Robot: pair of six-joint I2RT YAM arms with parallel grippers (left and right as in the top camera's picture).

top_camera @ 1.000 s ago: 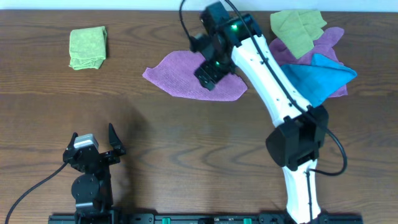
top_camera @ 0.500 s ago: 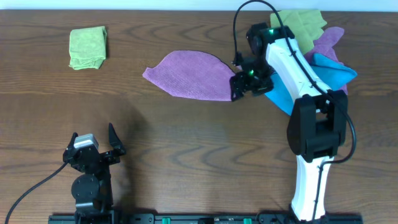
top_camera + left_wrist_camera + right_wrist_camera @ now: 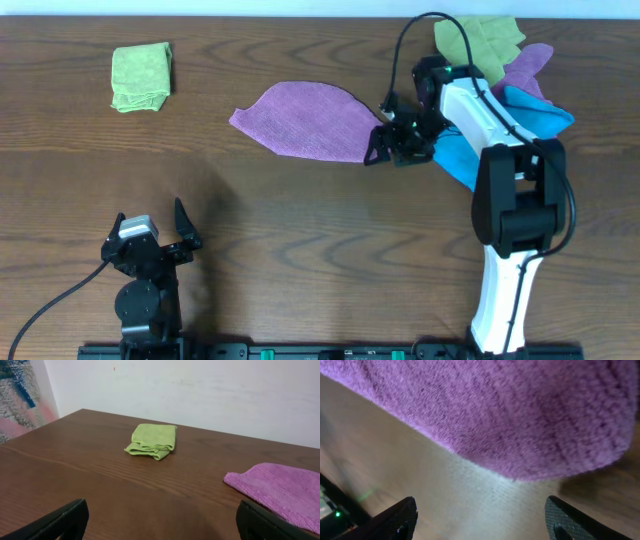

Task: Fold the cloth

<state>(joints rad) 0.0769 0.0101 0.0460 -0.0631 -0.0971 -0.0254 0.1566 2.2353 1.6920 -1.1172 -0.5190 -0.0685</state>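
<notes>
The cloth (image 3: 305, 120), a purple-magenta towel, lies spread on the table behind centre, its near edge curved. In the left wrist view the cloth (image 3: 282, 487) shows at the right. My right gripper (image 3: 380, 135) hovers open at the cloth's right edge. In the right wrist view the cloth (image 3: 510, 410) fills the top, and my right gripper (image 3: 480, 520) has only bare table between its fingers. My left gripper (image 3: 152, 228) rests open at the front left, far from the cloth, and in the left wrist view my left gripper (image 3: 160, 525) holds nothing.
A folded light-green cloth (image 3: 141, 76) lies at the back left, seen also as the green cloth (image 3: 152, 441). Behind the right arm is a pile: an olive cloth (image 3: 476, 45), a second purple cloth (image 3: 532, 68) and a bright blue cloth (image 3: 520, 125).
My right arm has swung right and toward the front, from above the cloth's right half to its right edge, leaving the cloth uncovered. The left arm has not moved.
</notes>
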